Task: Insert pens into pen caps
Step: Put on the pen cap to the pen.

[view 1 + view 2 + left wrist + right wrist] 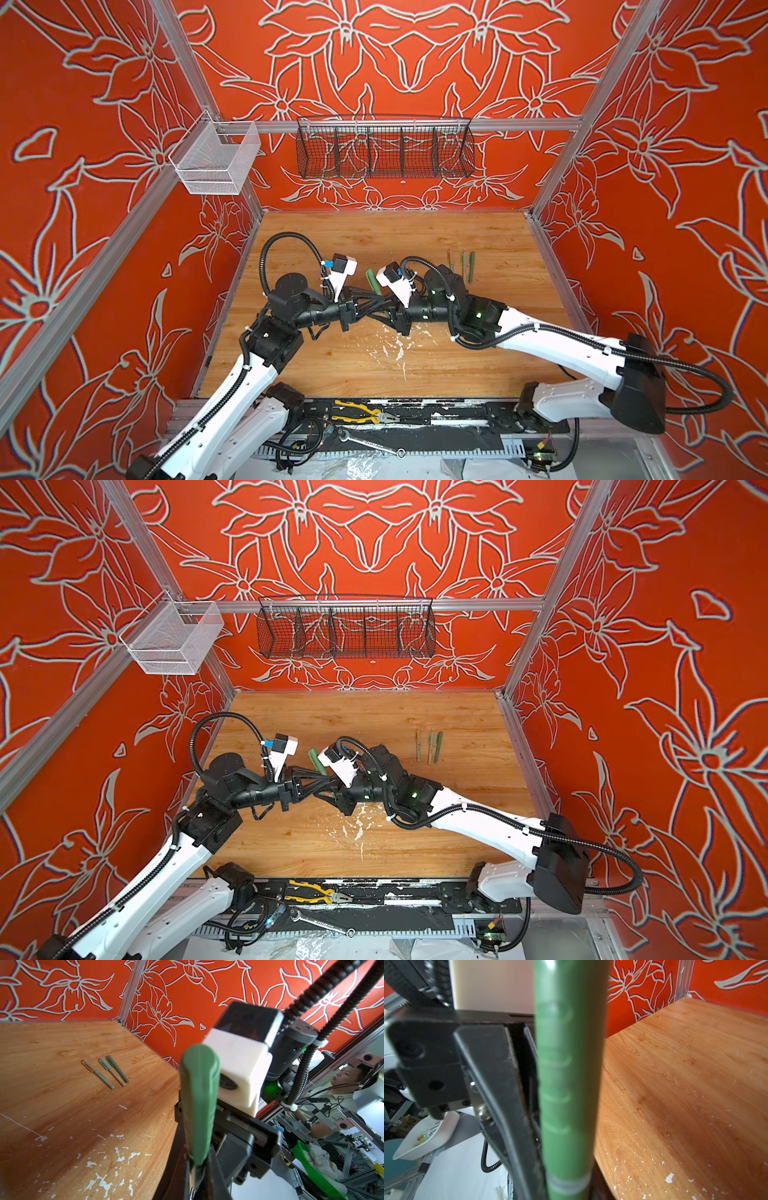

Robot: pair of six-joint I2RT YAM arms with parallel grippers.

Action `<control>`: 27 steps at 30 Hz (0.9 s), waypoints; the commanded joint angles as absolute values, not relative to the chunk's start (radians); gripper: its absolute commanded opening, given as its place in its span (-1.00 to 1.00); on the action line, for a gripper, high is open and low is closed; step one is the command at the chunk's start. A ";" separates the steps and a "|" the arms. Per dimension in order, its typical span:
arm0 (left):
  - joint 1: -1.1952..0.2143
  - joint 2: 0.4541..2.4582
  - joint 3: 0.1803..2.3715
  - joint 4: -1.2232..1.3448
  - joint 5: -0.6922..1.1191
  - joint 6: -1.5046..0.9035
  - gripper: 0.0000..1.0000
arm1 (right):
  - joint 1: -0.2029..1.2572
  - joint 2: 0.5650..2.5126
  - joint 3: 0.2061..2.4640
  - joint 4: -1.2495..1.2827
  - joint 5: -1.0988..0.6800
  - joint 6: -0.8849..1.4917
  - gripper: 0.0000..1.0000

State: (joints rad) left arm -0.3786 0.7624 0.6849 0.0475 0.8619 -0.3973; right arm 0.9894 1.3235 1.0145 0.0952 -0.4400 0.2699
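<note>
Left wrist view is showing left gripper [198, 1166] jaws clamping the green pen [198, 1109]; right gripper [376, 311] jaws, grip unclear, should be pushing straight, seating the cap [200, 1057] squarely.

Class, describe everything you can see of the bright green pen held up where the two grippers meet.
The bright green pen is a ridged, slightly shiny, plastic-looking round stick. Its rounded top end carries a raised strip like a clip. A pale ring circles it near the grip. It stands roughly upright, held clear of the wooden table, mid-scene. The left gripper is shut on its lower end. Whether the right gripper also grips it cannot be told.
</note>
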 commanded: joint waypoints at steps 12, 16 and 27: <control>-0.387 0.748 0.674 0.065 0.904 -0.413 0.19 | 0.979 1.299 1.022 0.172 -0.433 0.292 -1.00; -0.381 0.737 0.704 0.026 0.855 -0.385 0.83 | 0.979 1.294 0.998 0.164 -0.447 0.298 -1.00; -0.332 0.764 0.747 0.057 0.798 -0.380 0.97 | 0.979 1.269 0.960 0.140 -0.538 0.293 -1.00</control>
State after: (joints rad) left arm -0.3420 0.7540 0.7124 0.0177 0.8078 -0.3855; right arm 0.9810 1.2987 0.9779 0.1364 -0.4984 0.2924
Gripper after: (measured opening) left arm 0.988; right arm 0.127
